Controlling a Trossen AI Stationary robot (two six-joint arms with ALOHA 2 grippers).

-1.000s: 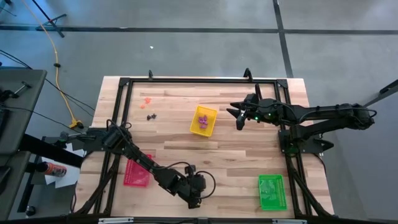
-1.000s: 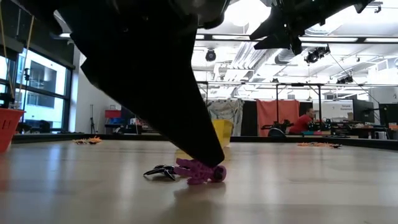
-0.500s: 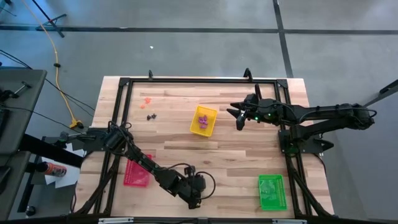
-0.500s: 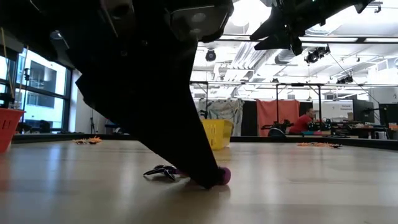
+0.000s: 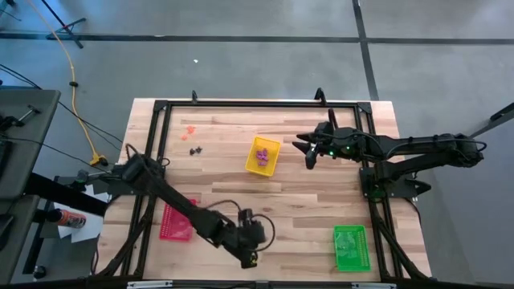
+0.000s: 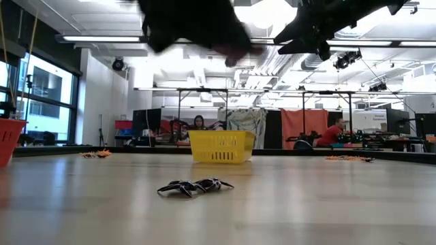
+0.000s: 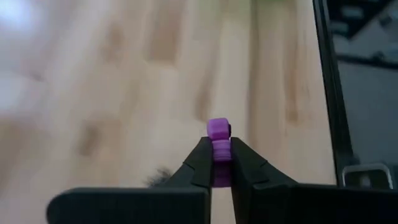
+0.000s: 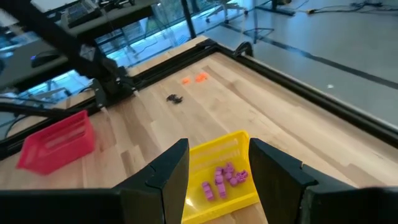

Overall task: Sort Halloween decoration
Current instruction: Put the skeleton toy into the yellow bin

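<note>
My left gripper (image 5: 250, 258) hangs near the table's front edge and is shut on a tiny purple trinket (image 7: 217, 129). In the low view it is a dark blur (image 6: 197, 27) high above a black trinket (image 6: 194, 186) that lies flat on the wood. My right gripper (image 5: 307, 152) hovers open, right of the yellow tray (image 5: 273, 164), which holds several purple trinkets (image 8: 222, 178). Orange trinkets (image 5: 189, 128) and black trinkets (image 5: 194, 149) lie on the table at the far left. My left gripper pinches the purple trinket between its two fingertips (image 7: 200, 163). The trinket's free end (image 7: 217, 128) sticks out past the tips. The trinket is lifted clear of the table.
A red tray (image 5: 177, 221) sits at the near left and a green tray (image 5: 351, 246) at the near right. A black metal frame (image 5: 241, 103) runs around the tabletop. Bare wood lies between the trays.
My left gripper has shut on the purple trinket that lay beside the black one near the front edge, and has risen with it. The purple trinket is lifted clear. The black trinket has stayed on the table.
</note>
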